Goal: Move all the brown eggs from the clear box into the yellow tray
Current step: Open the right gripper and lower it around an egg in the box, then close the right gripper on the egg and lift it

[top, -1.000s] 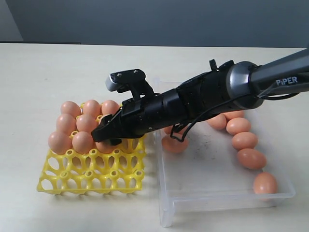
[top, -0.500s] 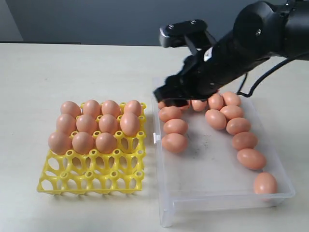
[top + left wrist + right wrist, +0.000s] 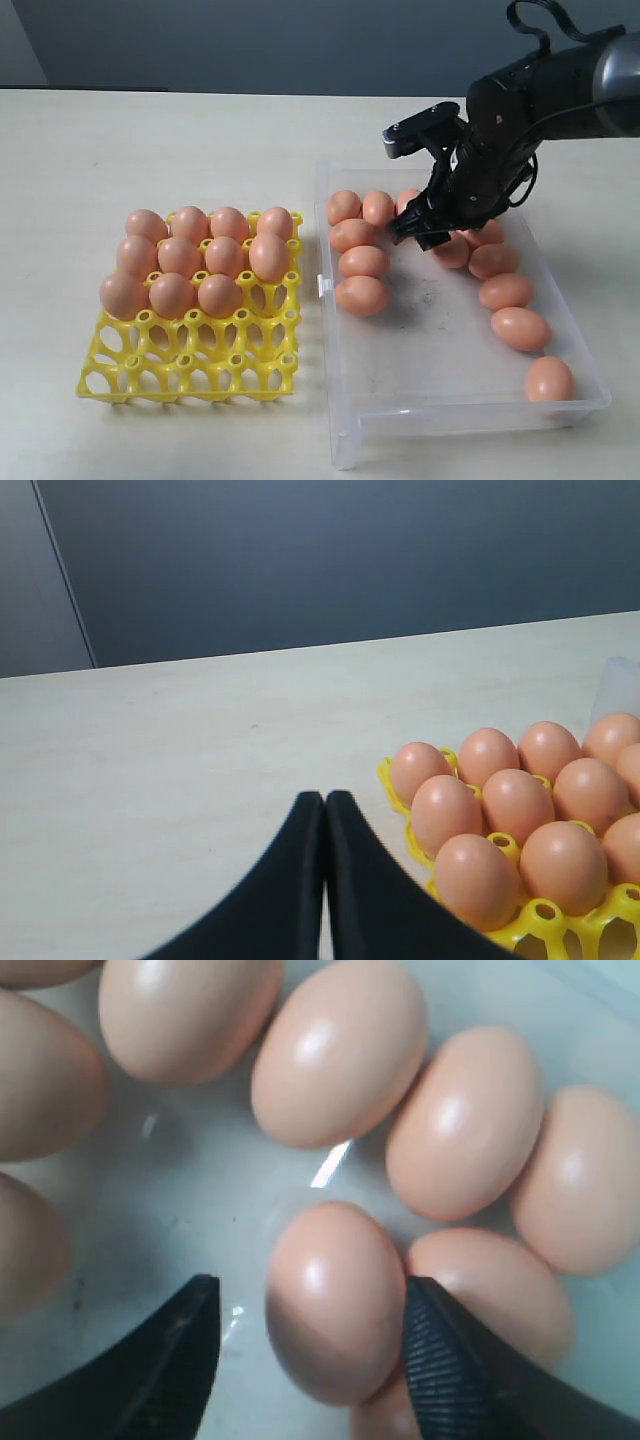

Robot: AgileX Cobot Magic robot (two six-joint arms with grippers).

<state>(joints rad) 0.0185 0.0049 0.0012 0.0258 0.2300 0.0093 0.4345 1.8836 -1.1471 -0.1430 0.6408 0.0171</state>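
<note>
Waiting at the left, the left claw [image 3: 324, 810] hangs closed and empty over the bare desk [image 3: 150, 760], near the tray. The tray [image 3: 190, 375] lies on the desk's left half. Eleven eggs [image 3: 180, 256] fill its far rows, while the cups along its near edge are empty. Right of it, just beside, stands the box [image 3: 450, 400], with about a dozen eggs strung along its far, left and right walls.

The right claw [image 3: 310, 1290] is over the box's far edge, jaws wide apart and holding nothing. They straddle one egg [image 3: 335, 1300], which sits closer to one finger than to the other.

The step in hand looks like the pickup of the next egg, with the task roughly half done. A second egg touches the chosen one right by the nearer finger, so the claw probably needs to centre itself, settle lower and close gently on that egg alone. Then it must lift clear of the box wall and cross to an open cup.
</note>
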